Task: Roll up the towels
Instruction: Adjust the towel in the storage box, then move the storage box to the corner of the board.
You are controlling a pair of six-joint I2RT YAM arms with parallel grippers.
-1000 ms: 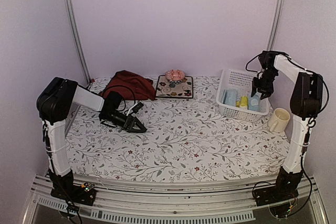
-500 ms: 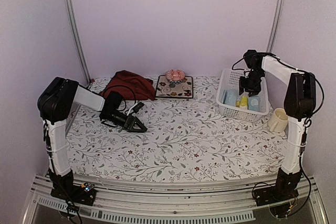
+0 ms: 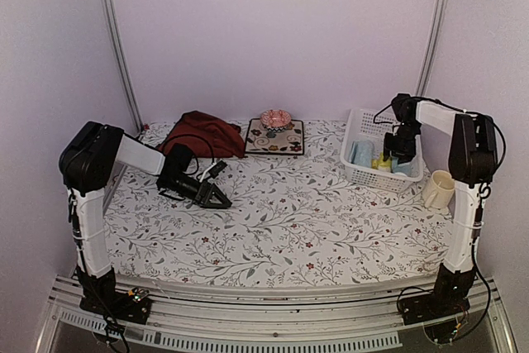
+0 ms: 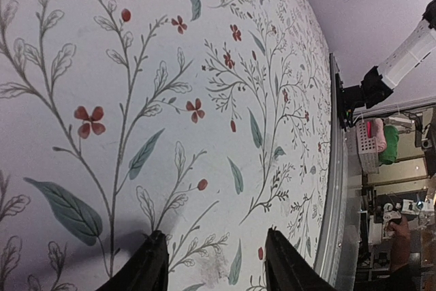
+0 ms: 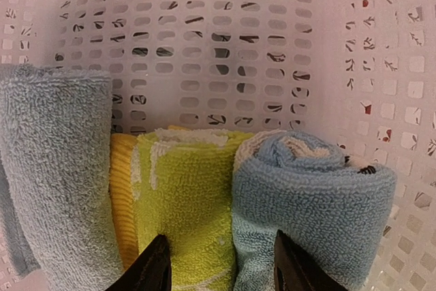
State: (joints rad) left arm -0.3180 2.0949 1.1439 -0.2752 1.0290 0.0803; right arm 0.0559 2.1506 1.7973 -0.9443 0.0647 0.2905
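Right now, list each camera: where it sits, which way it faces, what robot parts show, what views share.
Top external: above and behind the bases, facing down at the table; left arm, right arm show.
Left wrist: low on left arm, facing across the floral covering; left tool shows.
Right wrist: over the basket, facing down at rolled towels; right tool shows.
Shared: top and right wrist both see basket, towels.

Plain lilac walls (image 3: 273, 31), floral tabletop (image 3: 281, 229)
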